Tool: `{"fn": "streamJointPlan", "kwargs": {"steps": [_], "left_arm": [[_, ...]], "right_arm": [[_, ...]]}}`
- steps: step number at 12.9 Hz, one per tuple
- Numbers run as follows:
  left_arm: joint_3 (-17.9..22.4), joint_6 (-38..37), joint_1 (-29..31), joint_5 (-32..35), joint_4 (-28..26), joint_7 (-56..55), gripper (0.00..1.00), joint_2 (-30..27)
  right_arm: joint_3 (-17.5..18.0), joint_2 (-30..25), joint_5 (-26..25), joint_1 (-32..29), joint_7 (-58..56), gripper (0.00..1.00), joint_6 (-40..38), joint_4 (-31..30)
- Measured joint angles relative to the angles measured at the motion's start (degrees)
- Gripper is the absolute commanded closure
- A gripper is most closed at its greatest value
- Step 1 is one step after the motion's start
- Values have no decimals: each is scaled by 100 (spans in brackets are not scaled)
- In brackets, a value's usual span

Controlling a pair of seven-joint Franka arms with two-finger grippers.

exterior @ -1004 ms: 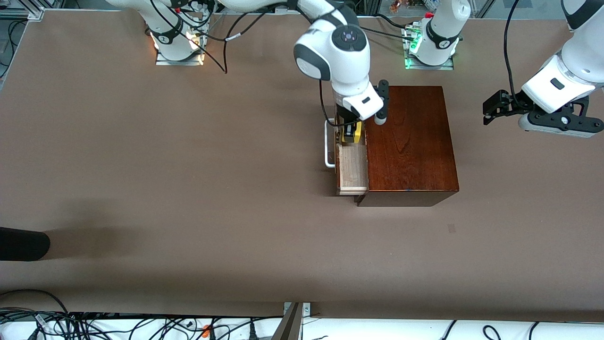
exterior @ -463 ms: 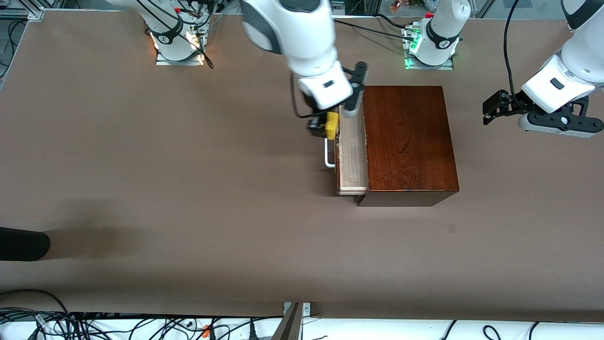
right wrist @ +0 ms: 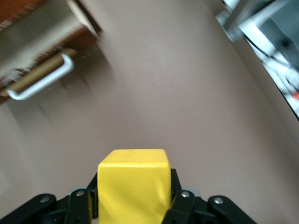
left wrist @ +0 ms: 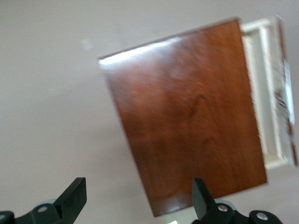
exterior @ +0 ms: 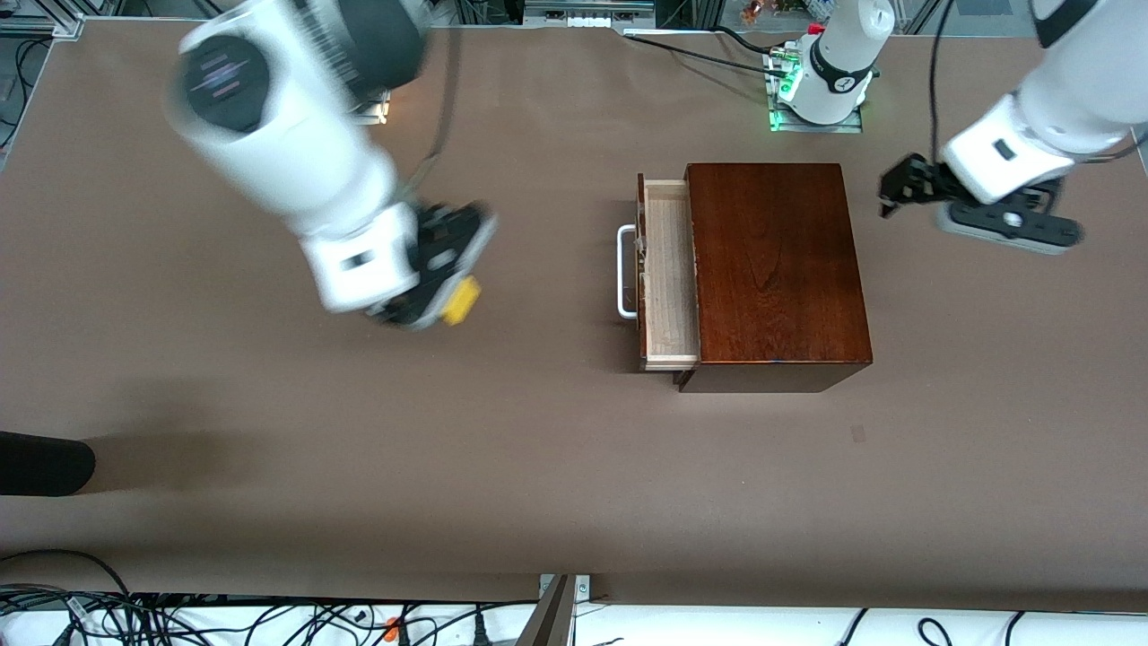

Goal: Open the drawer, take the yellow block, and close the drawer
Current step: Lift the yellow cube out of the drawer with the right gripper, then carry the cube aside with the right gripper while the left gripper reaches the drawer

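My right gripper (exterior: 453,292) is shut on the yellow block (exterior: 464,301) and holds it in the air over bare table, toward the right arm's end from the box. The block fills the jaws in the right wrist view (right wrist: 133,186). The drawer (exterior: 668,274) of the dark reddish-brown box (exterior: 776,269) stands pulled out, its pale interior bare, its white handle (exterior: 625,272) facing the right arm's end. The handle also shows in the right wrist view (right wrist: 42,84). My left gripper (exterior: 900,191) is open in the air beside the box at the left arm's end. The box shows in the left wrist view (left wrist: 187,116).
The brown table (exterior: 269,467) spreads wide around the box. A black object (exterior: 40,462) lies at the table's edge at the right arm's end. Cables (exterior: 134,615) run along the edge nearest the front camera. The arm bases (exterior: 821,85) stand at the top.
My right gripper has lifted the yellow block out of the drawer and swung it away toward the right arm's end. My left gripper has shifted a little toward the box.
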Motion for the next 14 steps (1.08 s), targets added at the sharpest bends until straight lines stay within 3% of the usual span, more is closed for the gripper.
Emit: {"fn": "streamJointPlan", "kwargs": {"steps": [5, 10, 14], "left_arm": [[-1002, 69, -112, -165, -12, 1135, 0, 649], [-2286, 1544, -154, -359, 126, 1809, 0, 1435], [-2697, 2481, -183, -359, 131, 3606, 0, 2052]], "right_arm": [[-55, -28, 168, -1109, -92, 100, -65, -140], [-191, -786, 95, -1417, 294, 100, 753, -2276], [-209, -942, -294, -1620, 867, 100, 1893, -3634]]}}
